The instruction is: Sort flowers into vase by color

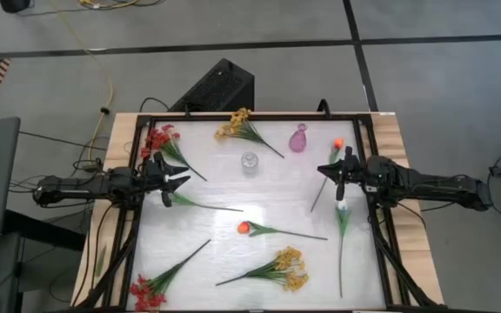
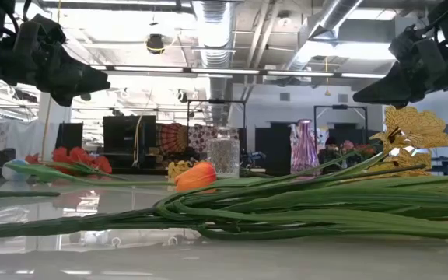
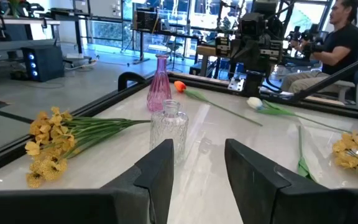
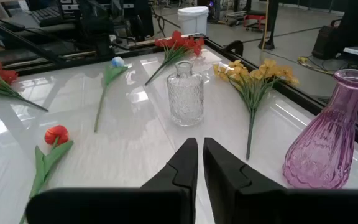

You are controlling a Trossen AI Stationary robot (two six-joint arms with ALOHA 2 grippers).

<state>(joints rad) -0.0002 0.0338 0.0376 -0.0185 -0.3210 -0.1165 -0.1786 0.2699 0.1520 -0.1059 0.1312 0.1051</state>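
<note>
Both grippers hover above the table and hold nothing. My left gripper (image 1: 181, 181) (image 3: 197, 149) is open, above a white tulip's head (image 1: 168, 198). My right gripper (image 1: 324, 171) (image 4: 200, 144) is shut, beside an orange tulip (image 1: 337, 143) and a second white tulip (image 1: 342, 209). Between them stand a clear glass vase (image 1: 249, 162) (image 4: 185, 93) and a pink glass vase (image 1: 297, 139) (image 4: 328, 137), both upright. Lying flat on the table are red sprays (image 1: 159, 139) (image 1: 146, 291), yellow sprays (image 1: 233, 124) (image 1: 290, 265) and another orange tulip (image 1: 243, 228).
A black frame (image 1: 233, 115) borders the white table top. A dark box (image 1: 220, 87) sits on the floor beyond the far edge. A seated person (image 3: 340, 37) shows past the table's right side. Open table surface lies in the middle, near the clear vase.
</note>
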